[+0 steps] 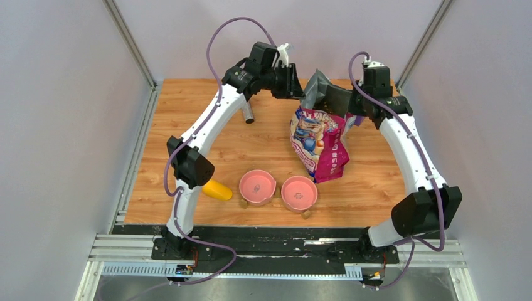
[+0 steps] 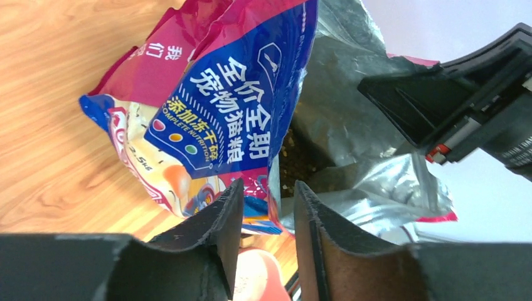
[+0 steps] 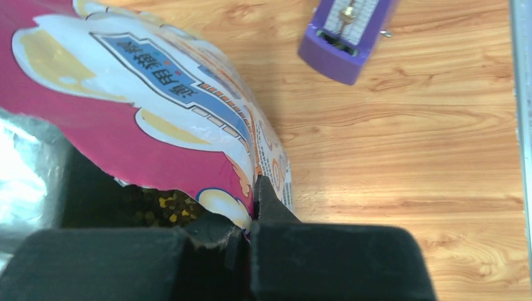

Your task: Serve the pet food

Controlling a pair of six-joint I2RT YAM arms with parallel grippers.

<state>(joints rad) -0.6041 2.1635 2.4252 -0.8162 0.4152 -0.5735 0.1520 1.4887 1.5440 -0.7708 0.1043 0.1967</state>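
The glossy purple-pink bag (image 1: 319,143) stands upright at the table's middle, its silver-lined mouth pulled open at the top. Pet food shows as dark kibble inside the bag (image 2: 295,158), and again in the right wrist view (image 3: 157,210). My right gripper (image 1: 327,95) is shut on the bag's top rim, with the pink edge pinched between its fingers (image 3: 254,207). My left gripper (image 1: 300,88) hovers at the opposite side of the mouth. Its jaws stand apart (image 2: 268,184), and the bag's edge (image 2: 274,188) lies just beyond the tips.
Two pink bowls (image 1: 257,186) (image 1: 299,192) sit near the front edge, with a yellow scoop (image 1: 217,189) to their left. A metal cylinder (image 1: 248,113) lies under the left arm. A purple block (image 3: 345,34) sits behind the bag on the right.
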